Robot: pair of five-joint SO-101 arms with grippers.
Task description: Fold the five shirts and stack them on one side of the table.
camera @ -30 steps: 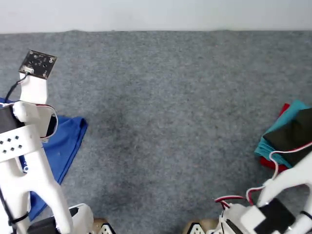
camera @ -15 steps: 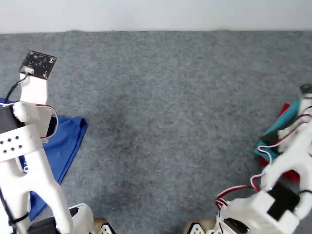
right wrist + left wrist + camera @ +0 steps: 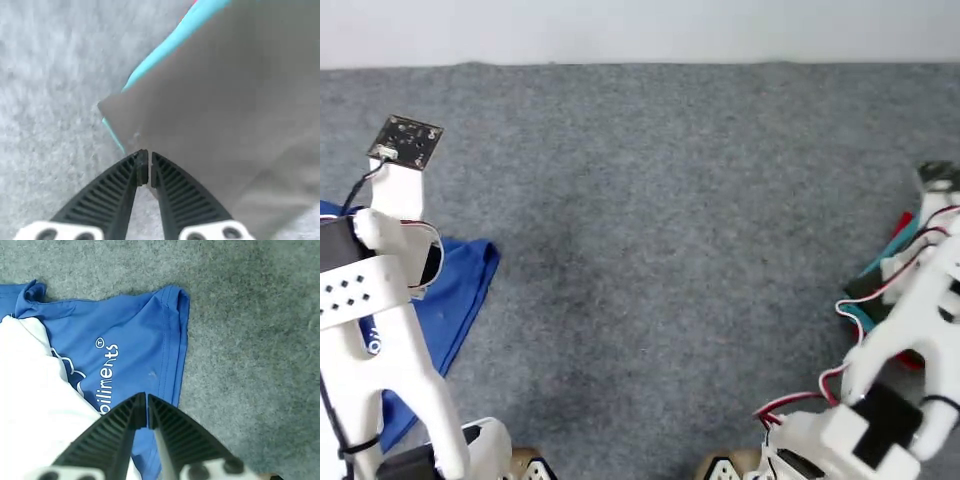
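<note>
The bench [image 3: 670, 200] is covered in grey, felt-like cloth, and a pale wall runs along its far side. A blue shirt [image 3: 460, 290] with white print lies unfolded and rumpled at the left edge, flat on the cloth. At the right edge sits a stack [image 3: 868, 298] of folded shirts: a red shirt [image 3: 904, 226] lowest, a teal shirt [image 3: 165, 55] over it, and a dark grey shirt [image 3: 225, 100] on top.

one blue shirt [image 3: 135, 350]; one grey shirt [image 3: 225, 100], one teal shirt [image 3: 165, 50], one red shirt [image 3: 904, 222]; two arms [image 3: 380, 300] [image 3: 910, 330]
</note>
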